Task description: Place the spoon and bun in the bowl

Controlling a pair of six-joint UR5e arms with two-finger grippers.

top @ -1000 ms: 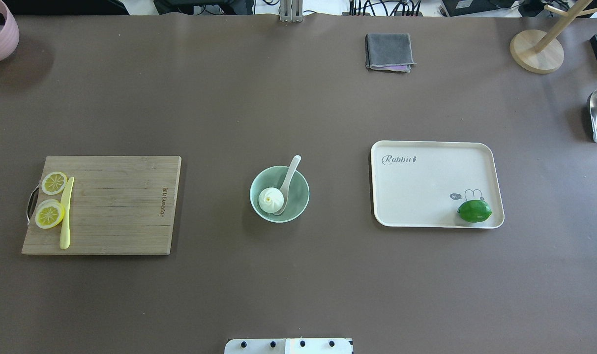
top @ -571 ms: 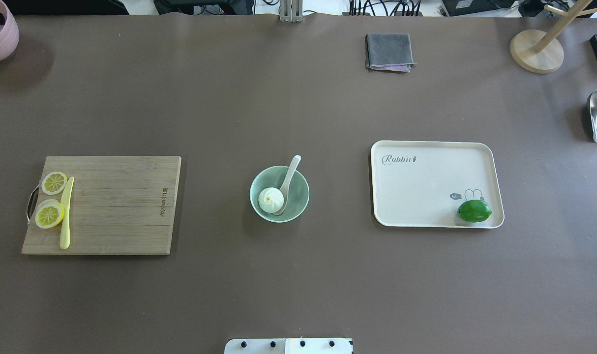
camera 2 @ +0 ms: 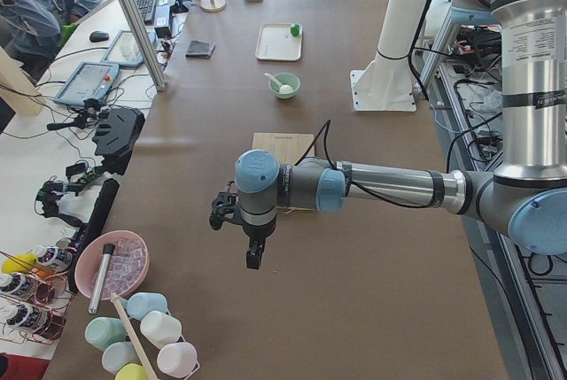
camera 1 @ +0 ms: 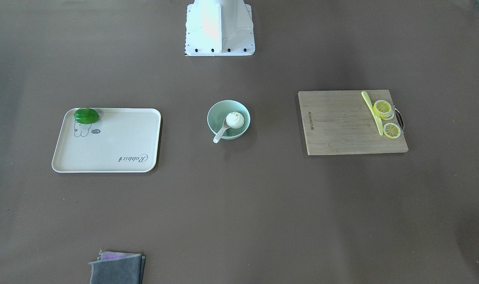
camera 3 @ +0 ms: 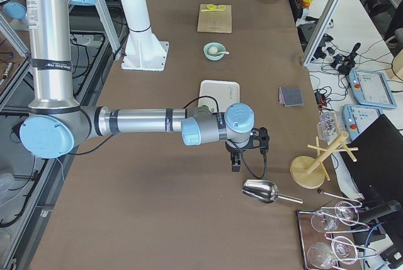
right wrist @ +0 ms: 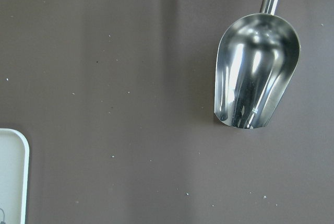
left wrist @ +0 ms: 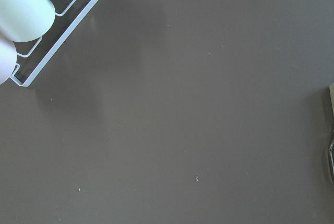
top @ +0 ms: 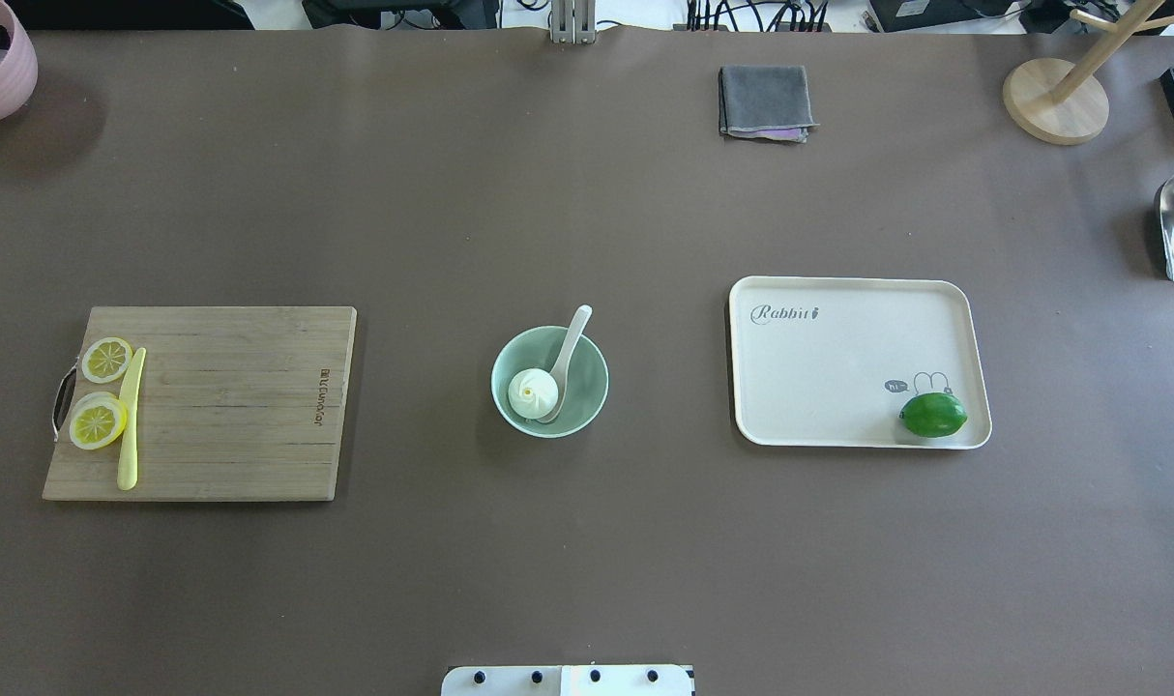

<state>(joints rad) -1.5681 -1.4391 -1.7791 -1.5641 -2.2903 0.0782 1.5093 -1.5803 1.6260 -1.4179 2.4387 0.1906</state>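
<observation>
The left gripper (camera 2: 253, 254) hangs over the table's (top: 587, 213) left end. The right gripper (camera 3: 235, 163) hangs over its right end, near a metal scoop (right wrist: 258, 72). Whether either pincer is spread or pressed together cannot be told. Well apart from both, at the table's middle, the bowl (top: 590, 382) holds the bun (top: 533, 393) and the spoon (top: 572, 340), whose handle leans over the rim. Toward the right edge, a tray (top: 838, 358) carries a lime (top: 933, 414) in one corner. Toward the left edge, a cutting board (top: 229, 406) bears lemon slices (top: 99, 422).
</observation>
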